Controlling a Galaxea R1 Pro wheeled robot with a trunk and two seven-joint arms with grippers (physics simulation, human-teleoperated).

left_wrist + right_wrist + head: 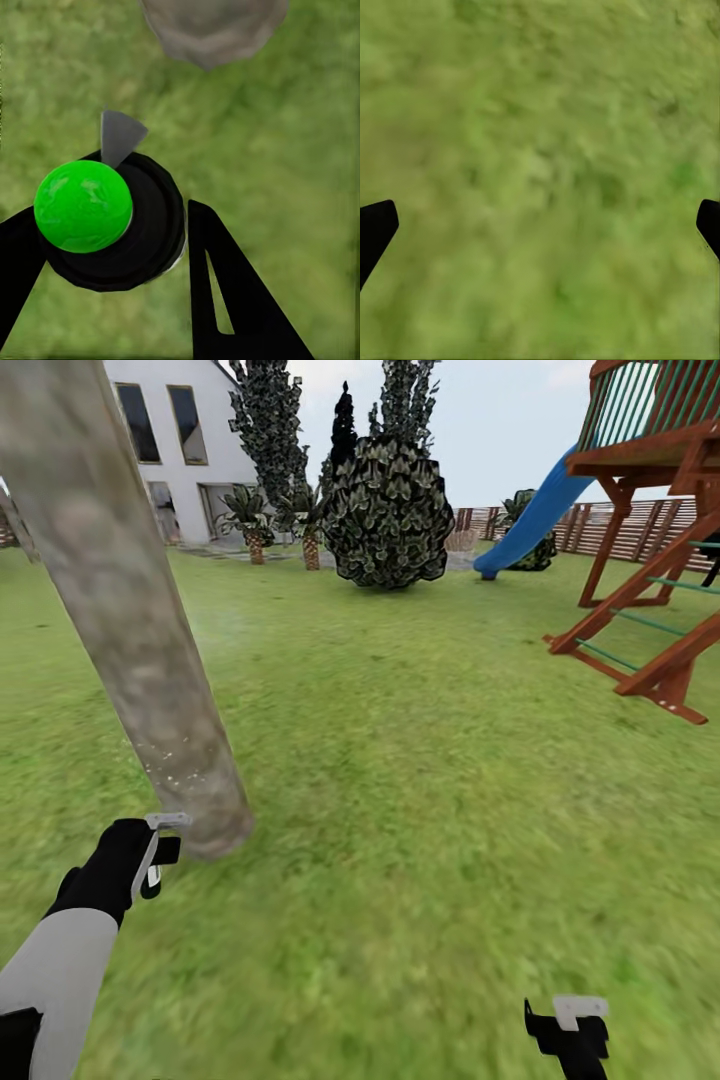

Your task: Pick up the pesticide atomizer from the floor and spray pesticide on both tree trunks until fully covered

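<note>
Green lawn (420, 760) all round. Thick mottled beige-grey tree trunk (120, 610), top cut off, near left gripper (112, 247), clamped on black green-knobbed atomizer (105, 217), body hidden. Right gripper (540, 225) spread wide, empty.

1. Tree trunk (130, 620): mottled beige-grey, fine white specks near the base.
2. Lawn (420, 760): blotchy green.
3. Atomizer (112, 221): black body, glossy bright-green ball top, grey nozzle piece.
4. Left gripper (160, 855): black with pale grey parts; forearm white.
5. Slide (535, 515): blue.
6. Play frame (650, 610): reddish-brown wood, green rungs.
7. House (185, 445): white, dark windows.
8. Round bush (388, 515): dark green, pale-edged leaves.
</note>
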